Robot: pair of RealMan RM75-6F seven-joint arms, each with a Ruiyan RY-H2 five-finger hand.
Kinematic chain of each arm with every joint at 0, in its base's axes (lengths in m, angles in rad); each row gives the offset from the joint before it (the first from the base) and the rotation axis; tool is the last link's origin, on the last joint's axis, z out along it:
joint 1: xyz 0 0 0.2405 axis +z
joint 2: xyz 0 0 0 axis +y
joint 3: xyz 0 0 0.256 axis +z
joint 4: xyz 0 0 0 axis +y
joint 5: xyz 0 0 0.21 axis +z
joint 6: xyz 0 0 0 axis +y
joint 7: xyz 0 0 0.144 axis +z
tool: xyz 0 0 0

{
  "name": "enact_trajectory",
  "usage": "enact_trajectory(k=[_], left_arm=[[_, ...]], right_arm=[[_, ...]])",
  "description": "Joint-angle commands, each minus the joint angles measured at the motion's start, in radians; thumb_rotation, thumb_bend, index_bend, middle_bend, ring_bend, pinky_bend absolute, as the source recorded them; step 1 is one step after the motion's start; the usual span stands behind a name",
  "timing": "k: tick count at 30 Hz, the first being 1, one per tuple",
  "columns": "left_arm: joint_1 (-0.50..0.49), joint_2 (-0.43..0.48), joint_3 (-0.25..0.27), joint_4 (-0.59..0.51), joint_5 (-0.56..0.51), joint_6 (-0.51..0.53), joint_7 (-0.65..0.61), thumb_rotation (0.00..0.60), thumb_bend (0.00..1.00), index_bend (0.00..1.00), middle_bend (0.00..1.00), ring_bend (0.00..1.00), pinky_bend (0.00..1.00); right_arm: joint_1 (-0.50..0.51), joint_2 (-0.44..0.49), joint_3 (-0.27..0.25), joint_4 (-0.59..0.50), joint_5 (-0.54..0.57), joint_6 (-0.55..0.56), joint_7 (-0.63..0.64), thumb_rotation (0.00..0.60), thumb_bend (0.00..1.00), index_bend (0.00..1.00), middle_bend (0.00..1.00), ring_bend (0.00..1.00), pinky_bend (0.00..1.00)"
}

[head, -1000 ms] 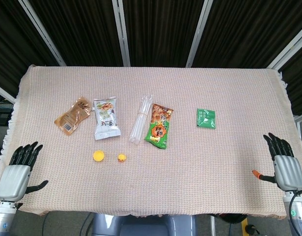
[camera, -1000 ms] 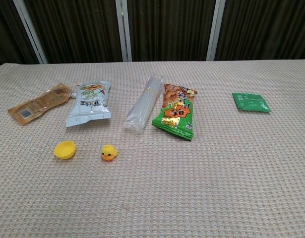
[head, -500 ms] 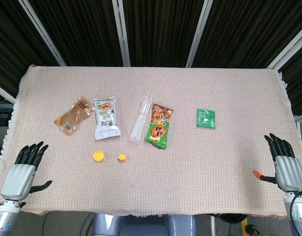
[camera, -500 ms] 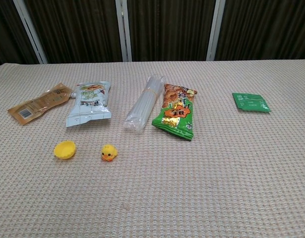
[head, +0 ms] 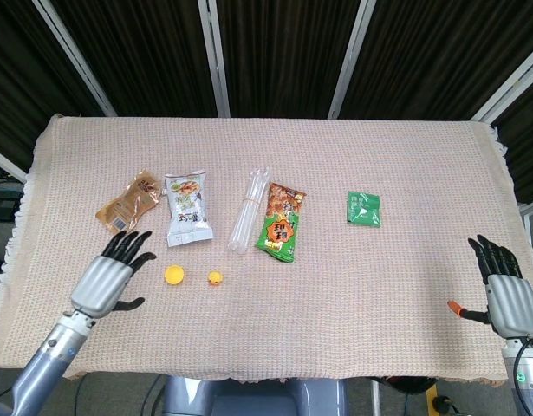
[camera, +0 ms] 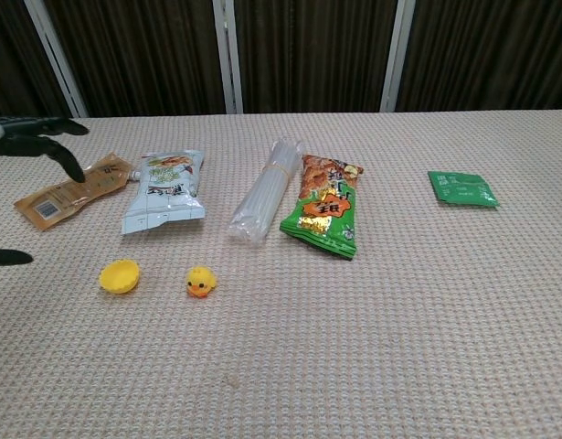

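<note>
Yellow cap (head: pixel 173 275), a small shallow dish of plastic, lies open side up in the lower left of the head view, on the woven tabletop (head: pixel 335 173), with a tiny yellow duck (head: pixel 215 278) just to its right. Snacks are spread flat in a loose row above: a brown pouch (head: pixel 127 203), a white packet (head: pixel 188 208), a bundle of clear straws (head: pixel 248 211), a green-and-orange chip bag (head: pixel 281 223) and, well apart to the right, a small green sachet (head: pixel 364 209). Each lies separate, presumably so that a hand can come down on any one without disturbing the rest.

Left hand (head: pixel 109 277) hovers palm-down over the cloth in the lower left, its dark fingers (head: pixel 127 245) spread and empty, pointing up-frame toward the brown pouch; the cap sits just right of them, near but not touching. Right hand (head: pixel 506 295) rests at the lower right edge, fingers likewise apart, holding nothing, far from every item.
</note>
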Motion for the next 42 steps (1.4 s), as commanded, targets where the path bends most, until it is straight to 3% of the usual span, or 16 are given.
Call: enact_trajectory(k=[1,9,20,31,42], left_arm=[[-0.093,-0.078,-0.054,0.028,-0.088,-0.099,0.052,0.600,0.17,0.33,0.00,0.00,0.01],[-0.202,-0.220,-0.085,0.123,-0.231,-0.186,0.187,0.600,0.23,0.37,0.00,0.00,0.02],[-0.293,-0.360,-0.062,0.217,-0.424,-0.201,0.356,0.600,0.23,0.34,0.00,0.00,0.01],[-0.340,-0.427,-0.051,0.262,-0.507,-0.183,0.383,0.600,0.32,0.38,0.00,0.00,0.01],[-0.365,-0.431,-0.030,0.273,-0.549,-0.163,0.393,0.600,0.38,0.39,0.00,0.00,0.02]], right_arm=[[0.001,0.000,0.001,0.001,0.001,-0.002,0.003,0.600,0.02,0.00,0.00,0.00,0.00],[0.000,0.003,0.000,-0.001,-0.002,-0.002,0.016,0.600,0.02,0.00,0.00,0.00,0.00],[0.000,0.007,0.003,-0.003,0.003,-0.008,0.034,0.600,0.02,0.00,0.00,0.00,0.00],[-0.001,0.009,0.005,-0.006,0.003,-0.005,0.042,0.600,0.02,0.00,0.00,0.00,0.00],[-0.002,0.008,0.006,-0.006,0.003,-0.001,0.044,0.600,0.02,0.00,0.00,0.00,0.00]])
